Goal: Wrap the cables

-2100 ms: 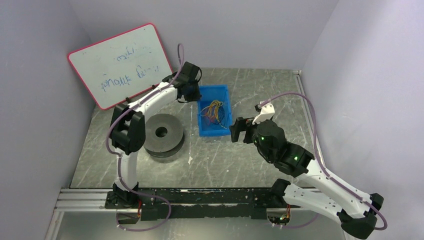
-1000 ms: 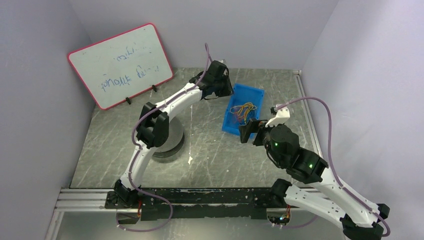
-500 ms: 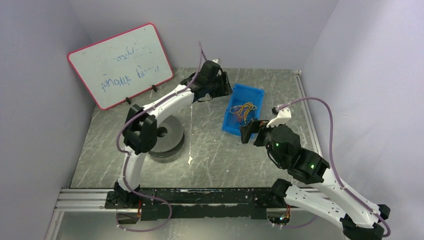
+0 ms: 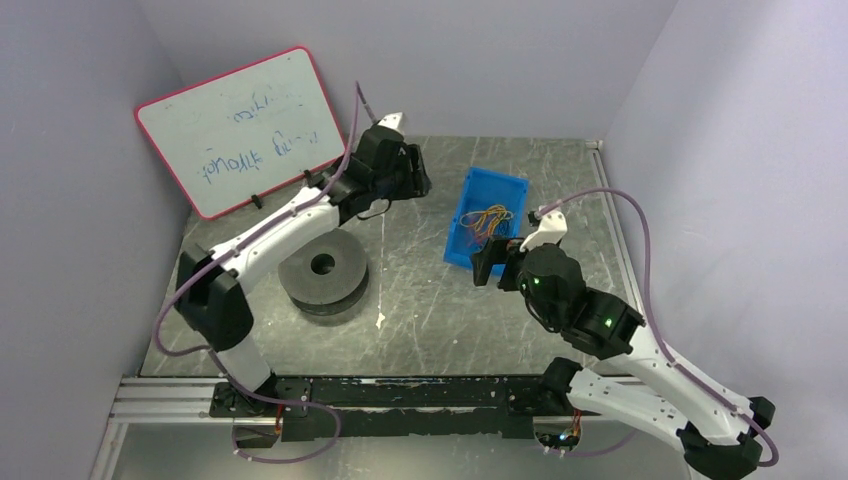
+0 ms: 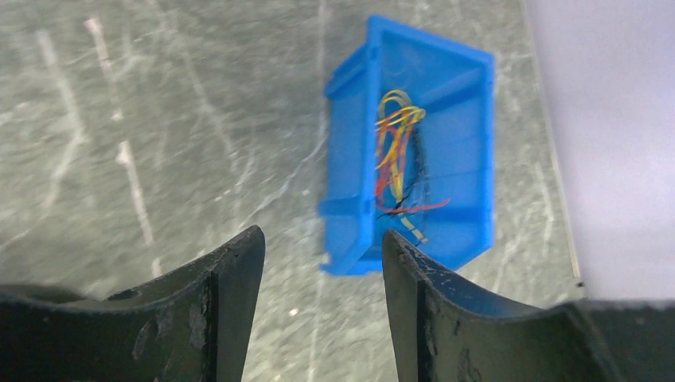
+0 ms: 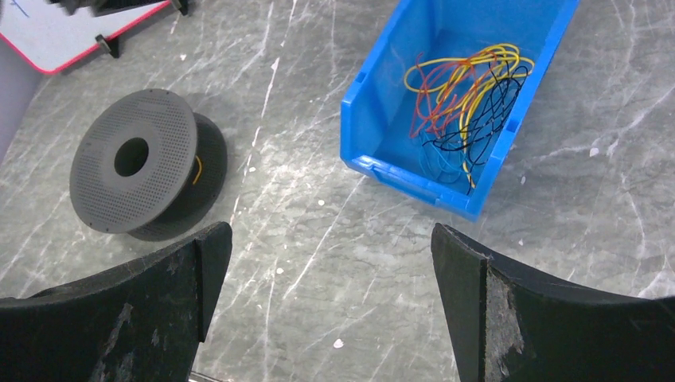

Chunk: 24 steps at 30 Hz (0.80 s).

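Observation:
A tangle of thin cables (image 4: 486,222) (image 5: 400,156) (image 6: 466,95), yellow, orange-red and black, lies inside a blue bin (image 4: 472,200) (image 5: 348,159) (image 6: 376,119) at the table's back right. The dark grey two-disc spool (image 4: 323,272) (image 6: 134,165) lies flat left of centre. My left gripper (image 4: 418,178) (image 5: 322,243) hovers left of the bin, open with nothing between its fingers. Just in front of the bin, my right gripper (image 4: 487,264) (image 6: 330,239) stands wide open and empty above bare table.
A pink-framed whiteboard (image 4: 241,128) (image 6: 56,24) leans against the back left wall. Purple-grey walls close the table on three sides. A black rail (image 4: 400,395) carrying the arm bases runs along the near edge.
The left arm pushed the blue bin to the right, then let go and drew back to the left with its jaws opening. The right gripper shifted slightly right, then partly back.

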### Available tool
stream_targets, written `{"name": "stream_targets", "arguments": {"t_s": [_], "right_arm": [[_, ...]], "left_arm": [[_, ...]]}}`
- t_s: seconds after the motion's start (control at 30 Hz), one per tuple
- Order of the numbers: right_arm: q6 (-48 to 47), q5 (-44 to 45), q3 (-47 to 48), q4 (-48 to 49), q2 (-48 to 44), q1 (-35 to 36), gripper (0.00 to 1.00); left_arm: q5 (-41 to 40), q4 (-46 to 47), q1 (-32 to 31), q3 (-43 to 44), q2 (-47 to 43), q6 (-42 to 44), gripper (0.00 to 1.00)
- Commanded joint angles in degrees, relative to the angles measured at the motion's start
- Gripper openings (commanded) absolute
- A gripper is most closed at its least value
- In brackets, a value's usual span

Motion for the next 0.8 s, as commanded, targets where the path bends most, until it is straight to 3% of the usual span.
{"name": "stream_targets", "arguments": {"t_s": [0.0,0.33,0.77], "right_arm": [[0.65,1.1,0.54,0.76,1.07,0.12,1.0],[2.14,5.13,-0.74,1.39,5.47,0.07,1.0],[4.06,8.18,-0.51,3.29,14.46,-1.53,0.9]], "left_arm": [[-7.05,-4.24,-0.22,-5.03,-6.95,2.84,0.61],[-9.84,-7.65,-0.28,-16.42,-22.85,7.69,0.61],[-13.42,-12.34,-0.29,-26.37,-37.6,12.3,0.67]]}}
